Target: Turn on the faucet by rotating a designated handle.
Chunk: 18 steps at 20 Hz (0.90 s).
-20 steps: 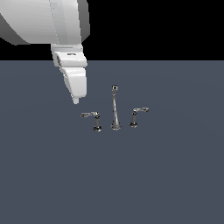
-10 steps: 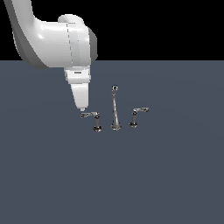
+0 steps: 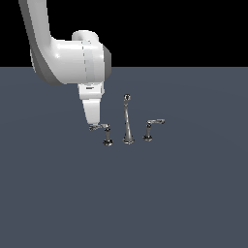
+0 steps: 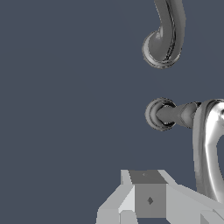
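Gripper tips sit right at the free end of the handle, the small chrome lever on the exterior view's left of the set, whose lever lies level atop a short post with a dark flared base. Whether the fingers are spread or closed cannot be told: the exterior view shows them as one pale wedge, and the wrist view catches only a single grey finger beside the bright curved lever, seemingly touching it or very nearly so. Above the wedge hangs the bulky white arm. Just beyond the handle, toward the exterior view's right, rises the spout, tall, slim and ball-topped, and past that the twin handle with its lever slanting upward. All three pieces of the faucet stand on a plain dark grey floor.
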Tool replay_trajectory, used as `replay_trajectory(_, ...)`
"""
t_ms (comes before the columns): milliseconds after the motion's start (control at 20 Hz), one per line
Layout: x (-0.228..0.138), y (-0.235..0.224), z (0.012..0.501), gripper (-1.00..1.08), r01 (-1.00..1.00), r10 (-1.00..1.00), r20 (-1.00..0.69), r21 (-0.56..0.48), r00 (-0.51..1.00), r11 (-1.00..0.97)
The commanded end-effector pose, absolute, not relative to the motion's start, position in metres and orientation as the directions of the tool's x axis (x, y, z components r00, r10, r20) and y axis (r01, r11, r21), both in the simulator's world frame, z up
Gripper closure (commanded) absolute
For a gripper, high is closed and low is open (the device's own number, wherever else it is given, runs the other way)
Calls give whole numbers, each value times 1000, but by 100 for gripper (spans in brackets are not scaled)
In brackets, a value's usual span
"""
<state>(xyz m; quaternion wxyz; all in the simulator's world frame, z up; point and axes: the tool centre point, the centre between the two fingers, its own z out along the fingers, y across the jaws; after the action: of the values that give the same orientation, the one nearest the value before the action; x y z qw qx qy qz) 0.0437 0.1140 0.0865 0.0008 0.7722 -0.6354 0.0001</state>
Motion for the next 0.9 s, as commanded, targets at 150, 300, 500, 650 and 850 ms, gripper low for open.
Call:
replay_trajectory(150, 46, 114, 86, 108, -983, -983, 0, 0, 186, -186)
replay_trajectory(300, 43, 114, 86, 108, -983, -983, 0, 0, 186, -186)
replay_trajectory(500, 30, 117, 85, 108, -983, -983, 0, 0, 186, -186)
replay_trajectory(650, 20, 120, 85, 108, -983, -983, 0, 0, 186, -186)
replay_trajectory(850, 7, 123, 86, 108, -983, -983, 0, 0, 186, -186)
